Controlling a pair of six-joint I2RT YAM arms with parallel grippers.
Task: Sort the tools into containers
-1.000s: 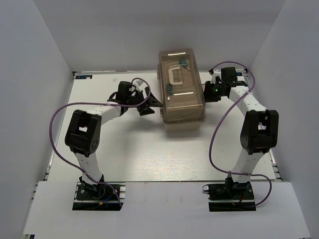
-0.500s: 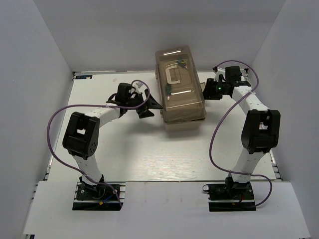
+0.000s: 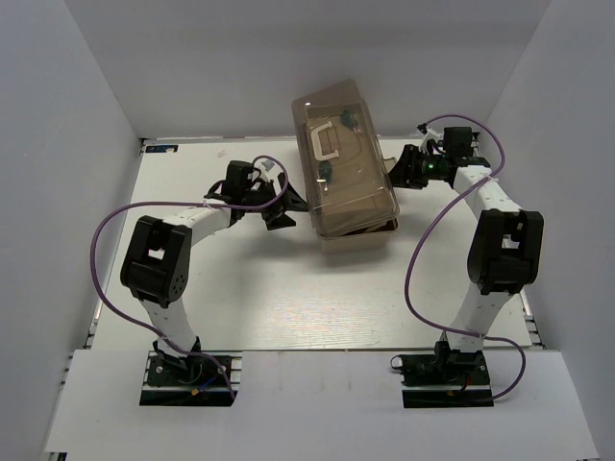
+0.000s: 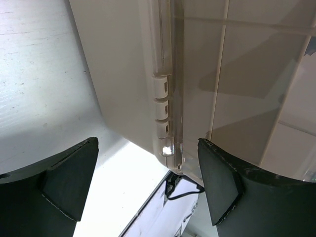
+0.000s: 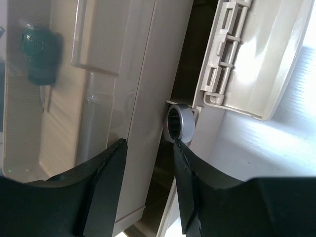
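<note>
The beige toolbox (image 3: 360, 235) stands at the back middle of the table. Its translucent brown lid (image 3: 360, 182) with the pale handle (image 3: 329, 142) is tilted up on the right side. Green handles (image 3: 325, 173) show through the lid. My right gripper (image 3: 396, 173) is part open at the lid's right edge (image 5: 143, 98). In the right wrist view a silver wrench ring (image 5: 178, 123) and a green-handled screwdriver (image 5: 42, 54) show. My left gripper (image 3: 288, 204) is open at the toolbox's left side, by the hinge (image 4: 162, 108), its fingers (image 4: 69, 182) wide apart. Other tools are hidden.
The table (image 3: 240, 288) is white, with white walls on three sides. A beige latch flap (image 5: 247, 59) hangs at the toolbox's right side. A purple cable loops off each arm (image 3: 106, 230).
The lid has lifted on its right side and swung up toward the left. My right gripper has risen and moved back with it. My left arm has hardly moved.
</note>
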